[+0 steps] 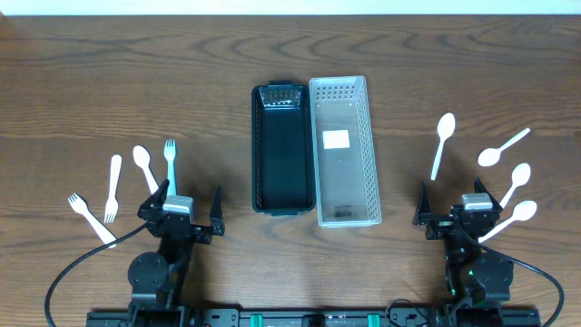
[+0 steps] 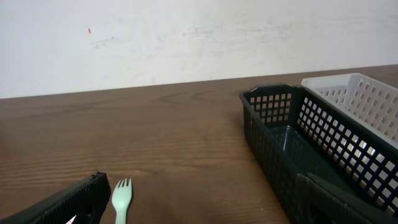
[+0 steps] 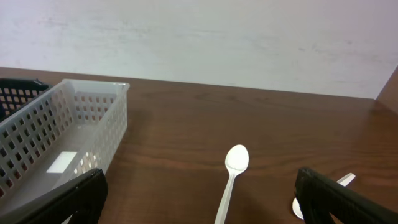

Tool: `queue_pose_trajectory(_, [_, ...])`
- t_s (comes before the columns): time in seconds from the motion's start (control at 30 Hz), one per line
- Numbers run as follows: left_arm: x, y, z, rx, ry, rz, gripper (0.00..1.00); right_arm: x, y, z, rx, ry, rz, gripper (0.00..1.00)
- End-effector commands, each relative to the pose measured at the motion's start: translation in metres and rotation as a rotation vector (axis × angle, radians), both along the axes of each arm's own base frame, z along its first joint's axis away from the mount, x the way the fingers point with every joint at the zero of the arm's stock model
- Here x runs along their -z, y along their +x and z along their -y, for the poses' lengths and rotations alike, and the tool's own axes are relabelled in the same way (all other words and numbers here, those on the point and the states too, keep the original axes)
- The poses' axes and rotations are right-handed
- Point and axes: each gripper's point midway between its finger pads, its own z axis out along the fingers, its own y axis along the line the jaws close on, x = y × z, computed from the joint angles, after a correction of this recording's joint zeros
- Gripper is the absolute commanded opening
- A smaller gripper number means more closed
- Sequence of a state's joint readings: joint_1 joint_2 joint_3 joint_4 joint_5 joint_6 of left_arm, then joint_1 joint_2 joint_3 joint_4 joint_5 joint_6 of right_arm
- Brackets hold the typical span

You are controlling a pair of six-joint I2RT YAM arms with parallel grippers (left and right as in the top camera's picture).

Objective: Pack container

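A black basket [image 1: 282, 150] and a white basket [image 1: 345, 150] stand side by side at mid table, both without cutlery inside. A pale green fork [image 1: 170, 163], two white forks [image 1: 113, 186] and a white spoon [image 1: 143, 165] lie at the left. Several white spoons [image 1: 442, 141] lie at the right. My left gripper [image 1: 186, 211] is open and empty near the front edge; the green fork [image 2: 122, 199] lies between its fingers' line. My right gripper [image 1: 458, 211] is open and empty, with a spoon [image 3: 231, 177] ahead of it.
The black basket [image 2: 298, 149] is at the right of the left wrist view. The white basket [image 3: 59, 146] is at the left of the right wrist view. A white label [image 1: 337, 140] lies on the white basket's floor. Brown wooden tabletop all round.
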State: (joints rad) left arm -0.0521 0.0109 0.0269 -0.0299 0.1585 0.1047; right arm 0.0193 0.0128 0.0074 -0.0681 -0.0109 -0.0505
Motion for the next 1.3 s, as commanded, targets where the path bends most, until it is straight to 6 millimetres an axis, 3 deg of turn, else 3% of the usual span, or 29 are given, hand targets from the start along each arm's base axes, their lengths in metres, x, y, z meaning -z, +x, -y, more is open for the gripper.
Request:
queue_pose_trajectory(0.0, [0.015, -0.001, 0.005, 0.028, -0.010, -0.042, 0.98, 0.001, 0.000, -0.003, -0.009, 0.016, -0.002, 0.99])
queue_pose_trajectory(0.33, [0.014, -0.001, 0.004, 0.026, -0.009, -0.035, 0.98, 0.002, 0.000, 0.002, 0.017, 0.007, -0.005, 0.99])
queue_pose_trajectory(0.43, [0.003, 0.001, 0.003, 0.013, -0.085, -0.001, 0.98, 0.000, 0.000, 0.002, 0.020, 0.056, 0.001, 0.99])
queue_pose_trajectory(0.57, [-0.012, 0.000, 0.004, -0.005, -0.326, -0.021, 0.98, -0.038, 0.000, 0.002, 0.016, 0.085, 0.153, 0.99])
queue_pose_trajectory(0.67, [-0.047, 0.000, 0.001, -0.014, -0.357, 0.019, 0.98, -0.070, -0.003, 0.008, 0.046, 0.088, 0.222, 0.99])
queue_pose_trajectory(0.77, [-0.089, 0.005, -0.017, -0.114, -0.350, 0.060, 0.98, -0.091, 0.001, 0.013, 0.073, 0.084, 0.172, 0.99])
queue_pose_trajectory(0.9, [-0.145, 0.029, -0.024, -0.164, -0.244, 0.043, 0.98, -0.118, 0.025, 0.026, 0.135, 0.074, 0.043, 0.99])
queue_pose_trajectory(0.97, [-0.160, 0.047, -0.024, -0.177, -0.230, -0.029, 0.98, -0.126, 0.043, 0.032, 0.155, 0.072, -0.056, 0.99])
queue_pose_trajectory(1.07, [-0.161, 0.073, -0.023, -0.201, -0.203, -0.213, 0.98, -0.127, 0.072, 0.043, 0.190, 0.070, -0.245, 0.99])
queue_pose_trajectory(1.27, [-0.117, 0.098, -0.022, -0.245, -0.136, -0.648, 0.98, -0.100, 0.109, 0.060, 0.232, 0.079, -0.674, 0.99])
